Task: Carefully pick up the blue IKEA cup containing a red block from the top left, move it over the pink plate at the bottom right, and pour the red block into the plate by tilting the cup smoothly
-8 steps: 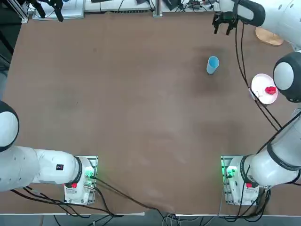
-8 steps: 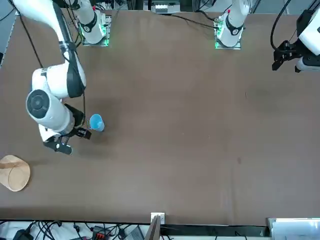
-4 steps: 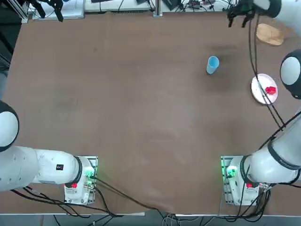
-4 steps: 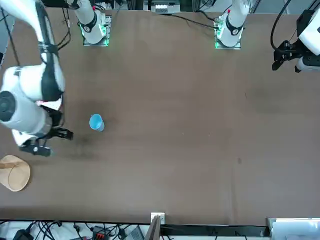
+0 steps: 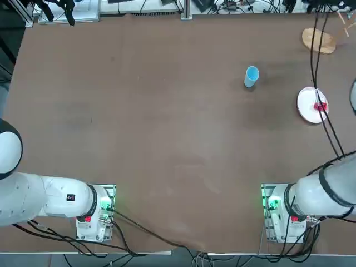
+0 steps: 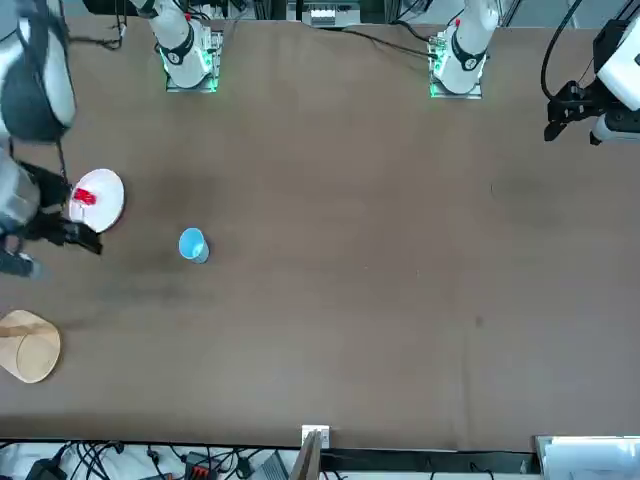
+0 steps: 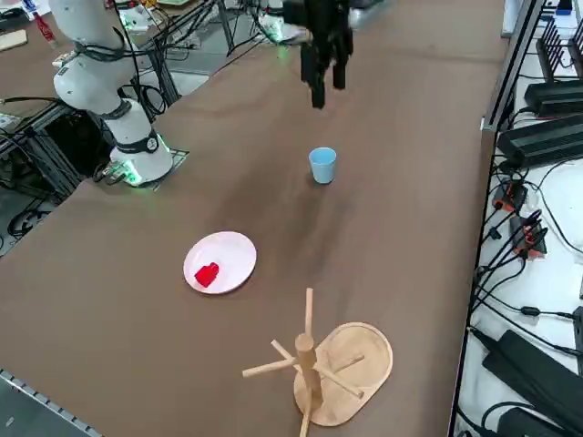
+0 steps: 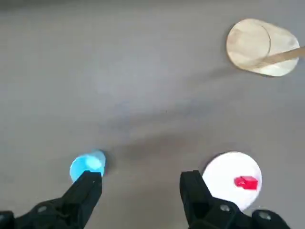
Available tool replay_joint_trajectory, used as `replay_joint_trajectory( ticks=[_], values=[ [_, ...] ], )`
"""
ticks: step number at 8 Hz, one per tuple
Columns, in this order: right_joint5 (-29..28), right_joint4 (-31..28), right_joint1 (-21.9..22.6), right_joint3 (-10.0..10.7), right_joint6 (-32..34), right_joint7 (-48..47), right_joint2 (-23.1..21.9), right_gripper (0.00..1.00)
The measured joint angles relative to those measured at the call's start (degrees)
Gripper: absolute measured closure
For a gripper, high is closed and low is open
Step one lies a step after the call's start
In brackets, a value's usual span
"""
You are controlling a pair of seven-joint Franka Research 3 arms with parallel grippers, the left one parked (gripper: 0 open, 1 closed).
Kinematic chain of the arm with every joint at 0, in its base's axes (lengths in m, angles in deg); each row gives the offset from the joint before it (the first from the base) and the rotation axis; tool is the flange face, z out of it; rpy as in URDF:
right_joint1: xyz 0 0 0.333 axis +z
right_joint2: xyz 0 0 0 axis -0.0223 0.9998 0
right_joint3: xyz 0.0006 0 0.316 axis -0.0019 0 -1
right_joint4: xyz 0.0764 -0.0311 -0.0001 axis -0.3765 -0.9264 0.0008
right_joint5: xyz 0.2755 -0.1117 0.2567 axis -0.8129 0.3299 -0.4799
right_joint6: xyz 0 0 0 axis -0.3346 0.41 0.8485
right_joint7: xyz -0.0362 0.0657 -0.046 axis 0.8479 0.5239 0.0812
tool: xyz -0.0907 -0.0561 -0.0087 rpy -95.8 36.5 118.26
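Overhead, opposite-facing front, raised right-side and high wrist cameras all share the blue IKEA cup [image 5: 251, 75] and pink plate [image 5: 307, 108].

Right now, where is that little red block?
The red block lies on the pink plate, near the upright blue IKEA cup and the wooden stand.

Even, bright light — soft shadows

arms: white rounded shells, dark joint rings | bases: green lights, red marks | cables: black, loose along the right arm | right gripper [image 8: 138, 188]: black, two blunt fingers spread apart
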Motion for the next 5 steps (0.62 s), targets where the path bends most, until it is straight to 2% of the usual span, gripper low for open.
replay_joint_trajectory(
  ticks=[3, 5],
  values=[
    [-2.2, -0.6, 0.0, -0.3, 2.8, 0.0, -4.5, 0.00],
    [-3.7, -0.7, 0.0, -0.4, 7.2, 0.0, -7.7, 0.00]
  ],
)
